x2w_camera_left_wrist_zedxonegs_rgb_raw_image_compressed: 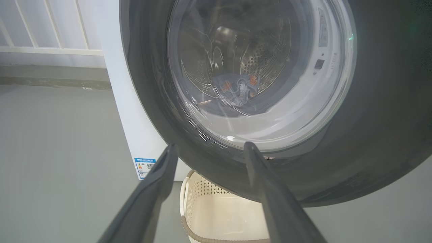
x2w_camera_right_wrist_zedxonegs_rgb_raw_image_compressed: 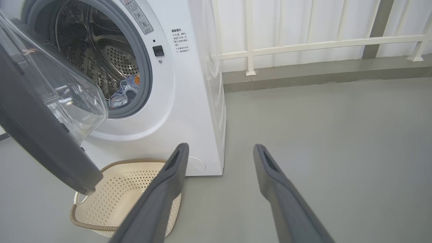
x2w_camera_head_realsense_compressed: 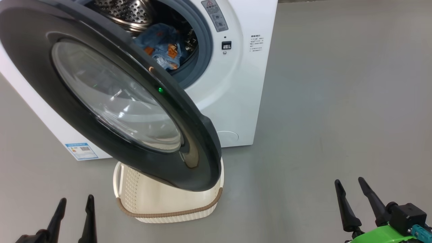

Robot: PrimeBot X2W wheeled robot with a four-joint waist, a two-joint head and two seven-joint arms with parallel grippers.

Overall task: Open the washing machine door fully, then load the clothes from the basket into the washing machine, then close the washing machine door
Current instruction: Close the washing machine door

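From the head view, the washing machine door (x2w_camera_head_realsense_compressed: 114, 98) stands partly open at ten o'clock, its lower edge over the basket (x2w_camera_head_realsense_compressed: 168, 202) at six. The clothes (x2w_camera_head_realsense_compressed: 165, 47) lie inside the washing machine (x2w_camera_head_realsense_compressed: 233, 94) at twelve. The left claw (x2w_camera_head_realsense_compressed: 77, 197) at seven and the right claw (x2w_camera_head_realsense_compressed: 348, 180) at four are both released, grasping nothing.

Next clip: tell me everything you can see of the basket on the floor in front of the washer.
The basket is a small cream plastic tub, a rounded rectangle with perforated walls, a brown woven-look rim and a pale loop handle on one side. It stands upright on the grey floor just before the washing machine. Its far part lies under the lower edge of the open washing machine door; whether the door touches it cannot be told. What shows of its inside is bare.
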